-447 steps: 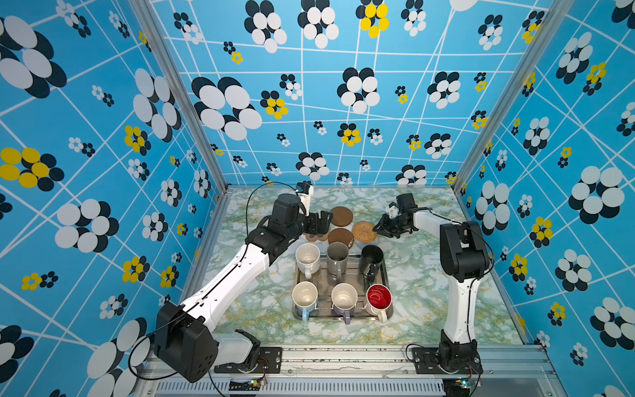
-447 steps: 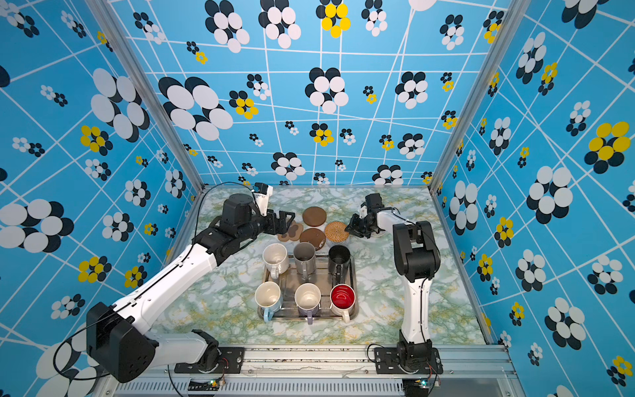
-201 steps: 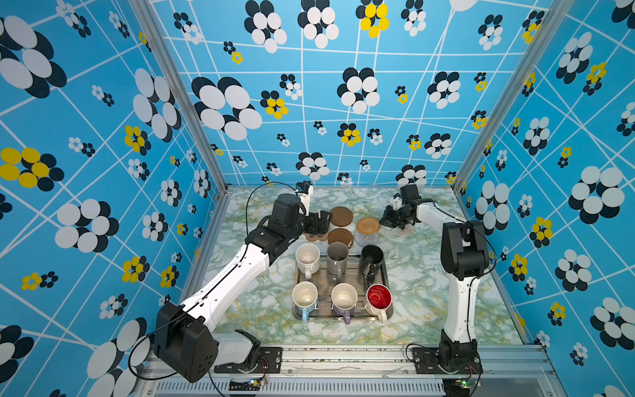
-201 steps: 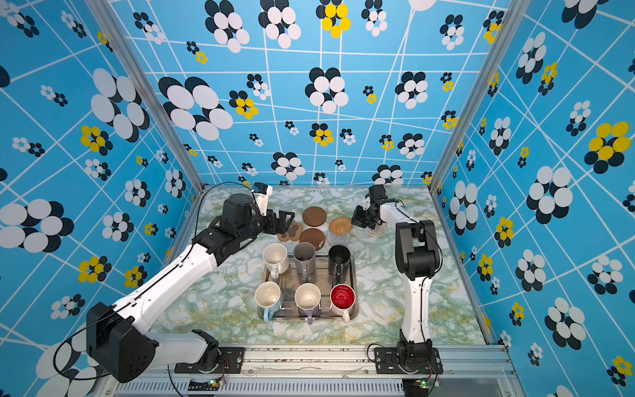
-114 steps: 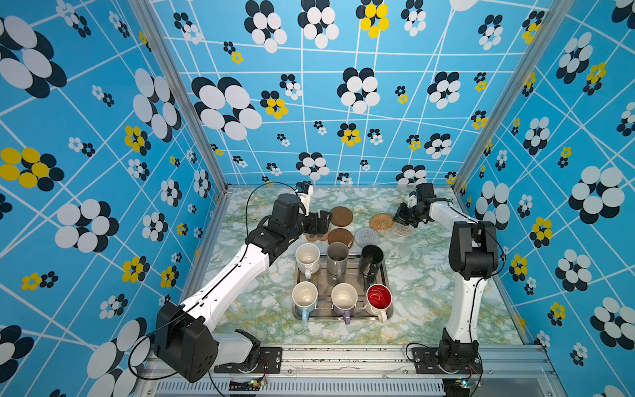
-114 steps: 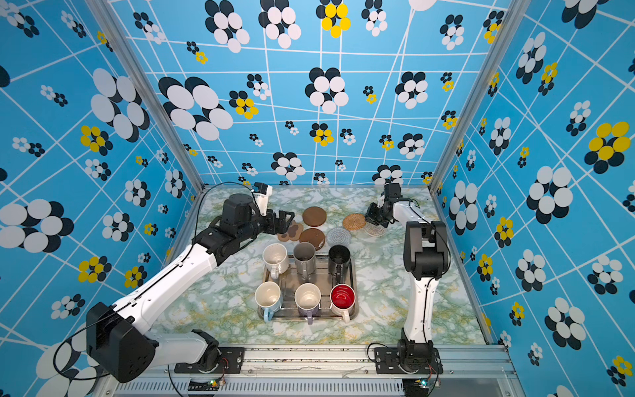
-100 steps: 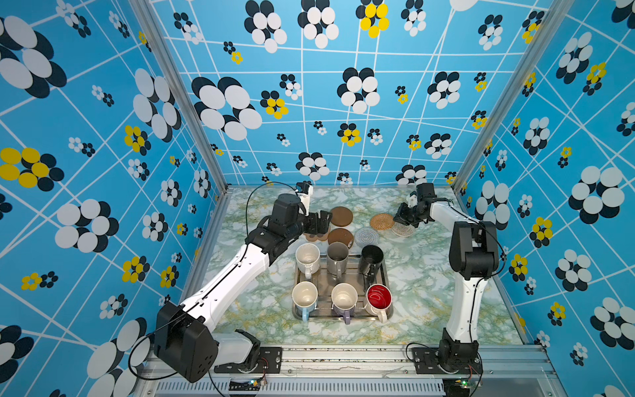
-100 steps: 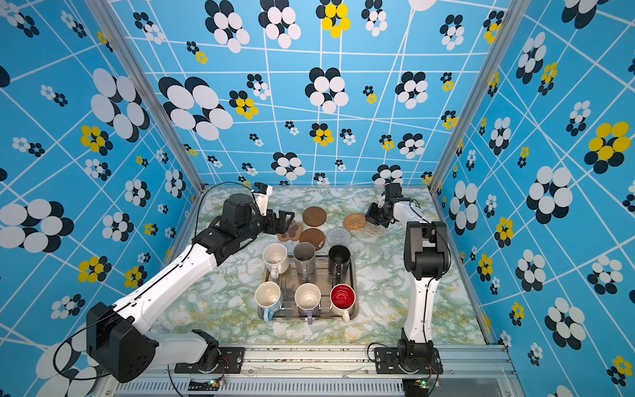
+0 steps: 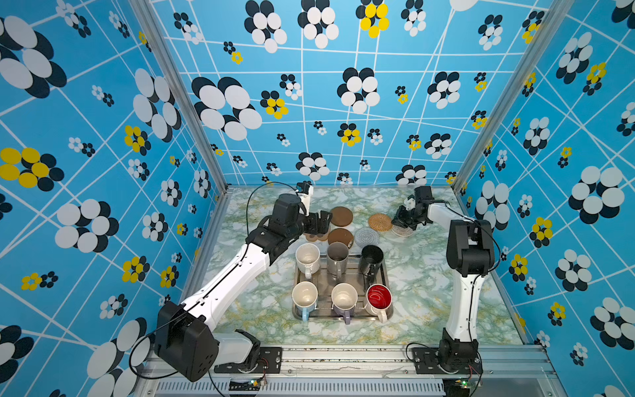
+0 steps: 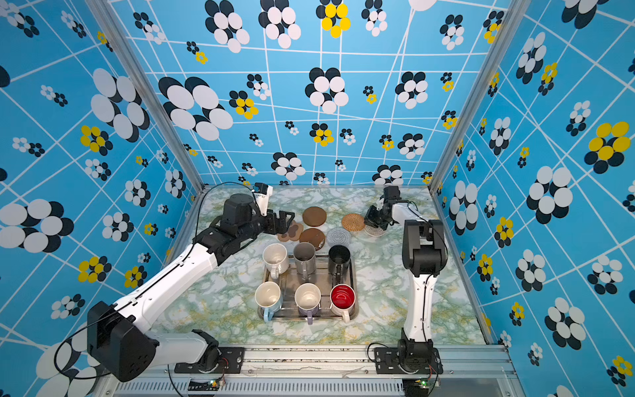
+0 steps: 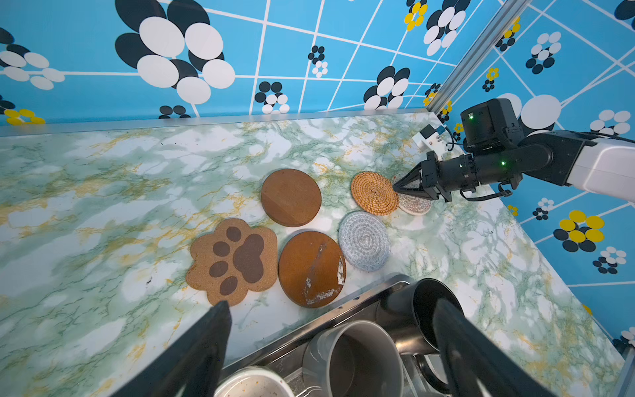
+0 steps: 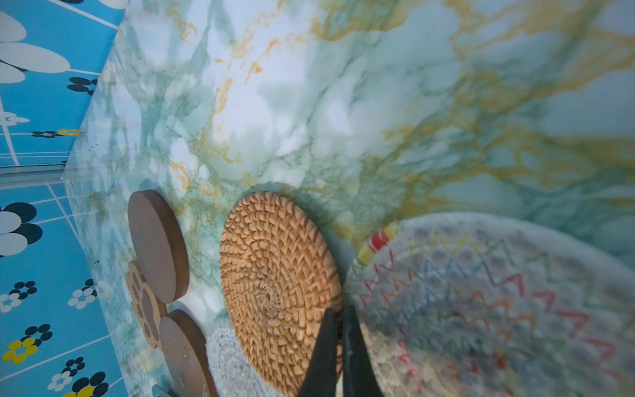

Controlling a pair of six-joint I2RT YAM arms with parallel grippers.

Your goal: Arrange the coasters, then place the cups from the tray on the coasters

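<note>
Six cups stand in the silver tray (image 9: pixel 326 318): cream-white (image 9: pixel 307 256), tall grey (image 9: pixel 337 254), tall black (image 9: pixel 371 256), light blue (image 9: pixel 304 297), lilac (image 9: pixel 343 297) and red-inside (image 9: pixel 378 297). Behind the tray lie the paw coaster (image 11: pixel 233 261), two brown discs (image 11: pixel 291 197) (image 11: pixel 311 268) and a grey-white woven round (image 11: pixel 364 245). My right gripper (image 12: pixel 338 319) is shut on the edge of the tan rattan coaster (image 11: pixel 374 192), which overlaps a zigzag-stitched woven coaster (image 11: pixel 415 204). My left gripper (image 11: pixel 331 304) hangs open above the tray's back edge, holding nothing.
Patterned blue walls close in the marble table (image 9: pixel 422 275) at the back and both sides. The right arm's upright link (image 9: pixel 469 254) stands to the right of the tray. Bare tabletop shows left of the paw coaster and right of the tray.
The right gripper has carried the rattan coaster from behind the tray to the back right, uncovering the grey-white woven round. It has hardly moved in the last half second. The left arm is still.
</note>
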